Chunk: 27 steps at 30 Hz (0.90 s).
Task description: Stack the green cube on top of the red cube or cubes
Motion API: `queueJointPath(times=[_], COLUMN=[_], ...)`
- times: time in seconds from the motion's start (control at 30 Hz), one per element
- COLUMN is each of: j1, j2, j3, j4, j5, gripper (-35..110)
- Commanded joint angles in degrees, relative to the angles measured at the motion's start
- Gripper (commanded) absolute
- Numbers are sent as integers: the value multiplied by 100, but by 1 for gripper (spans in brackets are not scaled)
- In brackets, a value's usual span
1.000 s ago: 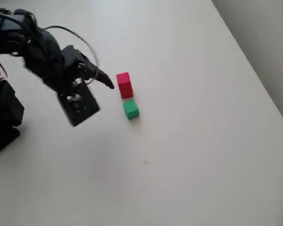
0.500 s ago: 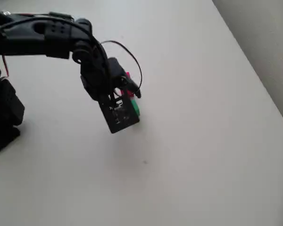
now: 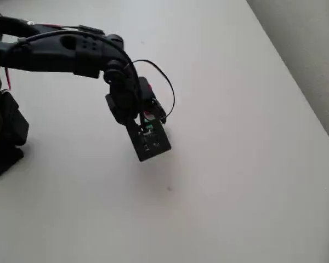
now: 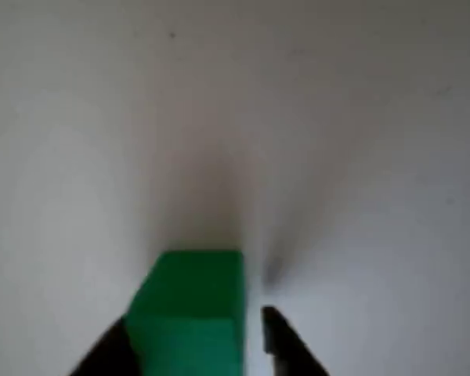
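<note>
Green cube: in the wrist view the green cube [image 4: 189, 313] sits low in the picture on the pale tabletop [image 4: 337, 157], between the two dark fingertips [image 4: 286, 345] of the tool [image 4: 194, 348]. In the overhead view a sliver of green [image 3: 148, 130] shows under the black wrist.
Tool state: the fingers stand apart, one at each side of the green cube. A strip of tabletop shows between the cube's right face and the right fingertip. Whether the left finger touches the cube, I cannot tell.
Red cube: in the overhead view a trace of red [image 3: 148, 115] shows just above the green sliver, mostly hidden by the arm. The red cube lies just beyond the green cube.
Arm: in the overhead view the black arm [image 3: 60, 49] reaches from the left edge toward the middle of the tabletop [image 3: 236, 181], with the tool [image 3: 149, 131] pointing down over the cubes. A thin black cable [image 3: 167, 87] loops off the wrist.
</note>
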Motion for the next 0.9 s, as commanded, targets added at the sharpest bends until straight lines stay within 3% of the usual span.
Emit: queueJointPath(times=[0.0, 0.17, 0.67, 0.87], j1=[53, 26, -527, -861], j2=[18, 114, 1301, 1362], j3=[-483, -817, -2391, -2558], j4=[35, 439, 2575, 2909], j5=[-26, -53, 396, 896], gripper=[5, -2, -2, -2])
